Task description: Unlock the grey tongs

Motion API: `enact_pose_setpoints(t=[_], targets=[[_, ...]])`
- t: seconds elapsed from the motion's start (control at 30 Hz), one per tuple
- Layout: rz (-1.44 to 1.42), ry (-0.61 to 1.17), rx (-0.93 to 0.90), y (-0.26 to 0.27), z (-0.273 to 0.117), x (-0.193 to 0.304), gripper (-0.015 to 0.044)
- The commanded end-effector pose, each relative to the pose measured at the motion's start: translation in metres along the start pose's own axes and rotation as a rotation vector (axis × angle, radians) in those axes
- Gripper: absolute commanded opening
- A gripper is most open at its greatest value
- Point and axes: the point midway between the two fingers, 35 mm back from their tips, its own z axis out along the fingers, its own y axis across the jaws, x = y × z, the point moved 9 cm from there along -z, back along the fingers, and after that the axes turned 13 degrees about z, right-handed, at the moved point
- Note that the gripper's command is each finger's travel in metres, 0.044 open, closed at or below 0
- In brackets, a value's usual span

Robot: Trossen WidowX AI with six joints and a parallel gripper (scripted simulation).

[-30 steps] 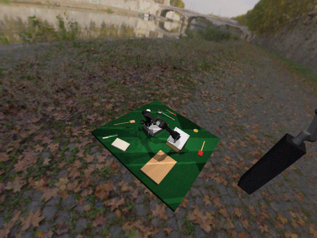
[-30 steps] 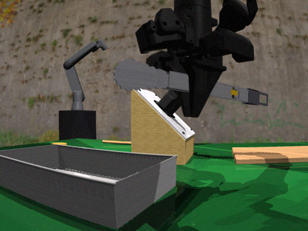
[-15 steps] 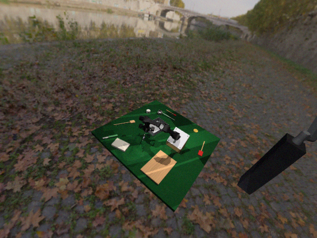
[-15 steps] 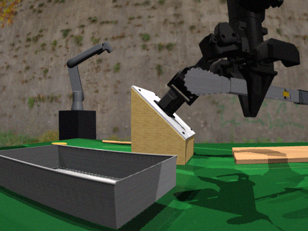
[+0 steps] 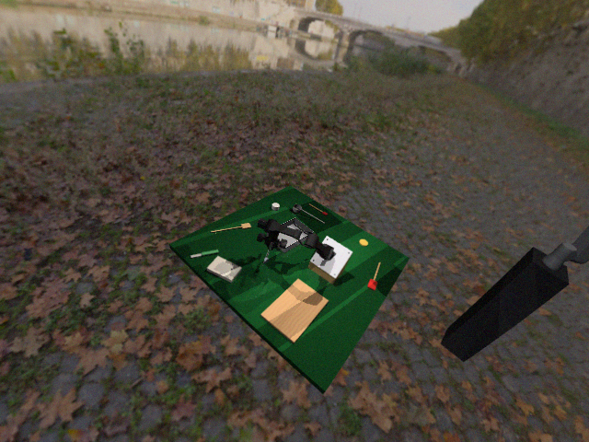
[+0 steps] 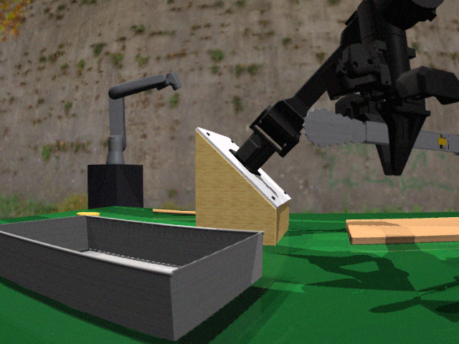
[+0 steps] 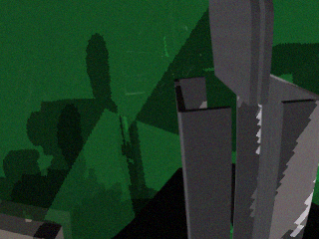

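Black two-finger gripper (image 6: pixel 394 172) clamped long grey metal tongs (image 6: pixel 333 127) (image 5: pixel 266 259) mid-length, near-level | prob. stiff, light, slick; likely tip-heavy | mid-arm hold OK, hinge end prob. poor for squeeze

Leafy riverside (image 5: pixel 180 95) with arched bridge (image 5: pixel 380 40)

On the green rectangular counter (image 5: pixel 328 347) (image 6: pixel 315 322) (image 7: pixel 150 30), seen from the exterior view, the grey rectangular metal roasting tin (image 5: pixel 291 238) (image 6: pixel 219 292) lies left, before a tan wooden wedge block (image 5: pixel 324 274) (image 6: pixel 233 192). The flat tan wooden board (image 5: pixel 294 311) (image 6: pixel 407 233) lies right of the block (apart from it), and a flat yellow disc (image 5: pixel 363 241) (image 6: pixel 88 213) behind the tin.
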Motion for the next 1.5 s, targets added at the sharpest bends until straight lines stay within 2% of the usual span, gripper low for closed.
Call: enact_pose_setpoints(t=[0.0, 0.67, 1.47], targets=[[-0.101, -0.012, 0.001, -0.003, 0.001, 0.008, -0.015], [-1.054, -0.061, 0.101, -0.04, 0.028, 0.076, -0.015], [-2.195, -0.03, 0.203, -0.101, 0.042, 0.142, -0.015]])
